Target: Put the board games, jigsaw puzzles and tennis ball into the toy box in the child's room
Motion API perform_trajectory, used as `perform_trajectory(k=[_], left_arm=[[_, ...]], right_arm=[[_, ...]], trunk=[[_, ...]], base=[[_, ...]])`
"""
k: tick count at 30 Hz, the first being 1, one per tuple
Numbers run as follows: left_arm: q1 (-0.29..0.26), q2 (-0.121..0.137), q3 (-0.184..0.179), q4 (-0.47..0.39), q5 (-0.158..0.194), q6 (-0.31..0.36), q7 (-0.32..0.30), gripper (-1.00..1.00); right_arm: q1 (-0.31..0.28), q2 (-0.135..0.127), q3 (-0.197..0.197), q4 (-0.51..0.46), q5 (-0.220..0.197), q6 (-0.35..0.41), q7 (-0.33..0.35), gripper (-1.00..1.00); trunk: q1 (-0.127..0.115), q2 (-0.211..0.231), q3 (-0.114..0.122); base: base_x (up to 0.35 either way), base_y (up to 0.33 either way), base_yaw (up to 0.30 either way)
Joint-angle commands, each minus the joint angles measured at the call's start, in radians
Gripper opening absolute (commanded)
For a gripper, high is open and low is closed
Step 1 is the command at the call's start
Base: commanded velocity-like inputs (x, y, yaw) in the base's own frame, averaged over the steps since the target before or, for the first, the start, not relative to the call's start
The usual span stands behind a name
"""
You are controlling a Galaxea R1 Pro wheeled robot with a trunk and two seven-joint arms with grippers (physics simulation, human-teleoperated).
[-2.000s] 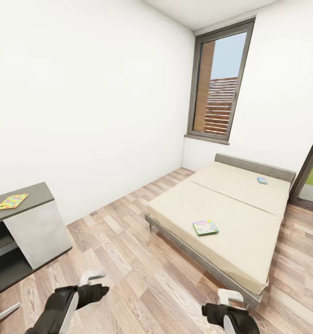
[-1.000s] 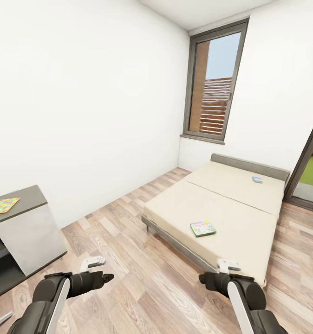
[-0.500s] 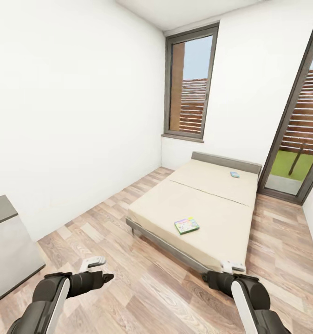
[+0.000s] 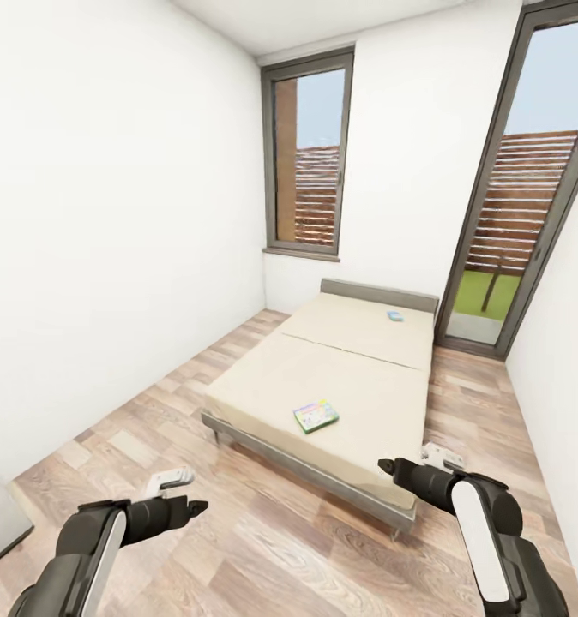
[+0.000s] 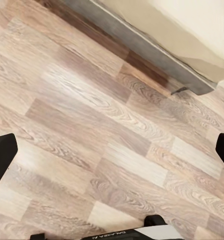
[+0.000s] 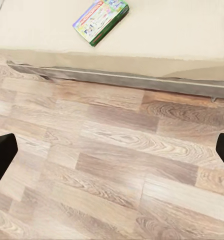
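Board games on the bed point(image 4: 358, 377): a green-bordered one point(image 4: 316, 416) is lying near the foot end, and a small blue one point(image 4: 395, 316) is sitting well apart near the headboard. Since the earlier frame the whole view is swinging rightward; the puzzle on the dark grey side unit is no longer showing, and a tall glass door point(image 4: 516, 197) is now showing beside the window point(image 4: 306, 163). Left gripper point(image 4: 186, 493) is hovering over the wood floor point(image 4: 237, 548), fingers spread wide, holding nothing. Right gripper point(image 4: 409, 463) is hanging by the bed's foot corner, likewise spread and empty; its wrist view is showing the green-bordered box point(image 6: 101, 20) on the mattress.
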Motion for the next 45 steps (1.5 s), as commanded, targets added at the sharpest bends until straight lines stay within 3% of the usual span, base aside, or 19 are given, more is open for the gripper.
perform_trajectory(k=[1,6,10,16,37,45], left_arm=[[-0.001,0.0,0.001,-0.003,0.001,0.005,-0.003,1.0],[-0.007,-0.001,0.001,-0.005,0.001,0.006,-0.004,1.0],[-0.053,0.0,0.0,-0.005,0.0,0.008,-0.008,1.0],[-0.075,-0.003,0.0,-0.004,0.001,0.01,-0.009,1.0],[-0.08,0.0,0.0,-0.005,0.001,0.01,-0.009,1.0],[-0.079,0.0,0.0,-0.006,0.001,0.01,-0.009,1.0]], right_arm=[[-0.008,0.001,-0.003,0.002,-0.013,0.002,-0.009,1.0],[-0.018,-0.002,-0.006,0.001,-0.017,0.002,-0.009,1.0],[-0.02,-0.006,-0.007,0.001,-0.017,0.002,-0.009,1.0],[-0.021,-0.008,-0.007,0.0,-0.017,0.001,-0.009,1.0],[-0.019,-0.008,-0.005,0.001,-0.017,-0.002,-0.009,1.0],[-0.019,-0.008,-0.006,0.0,-0.017,-0.003,-0.009,1.0]], trunk=[[0.001,-0.002,-0.002],[0.001,-0.002,-0.002],[0.001,-0.002,-0.003],[0.001,-0.002,-0.006],[0.001,-0.002,-0.008],[0.001,-0.002,-0.008]], base=[[0.184,0.128,-0.28],[0.079,0.053,-0.247],[0.024,0.011,-0.089],[0.138,0.101,-0.181],[0.231,0.221,-0.272],[0.274,0.219,-0.09]])
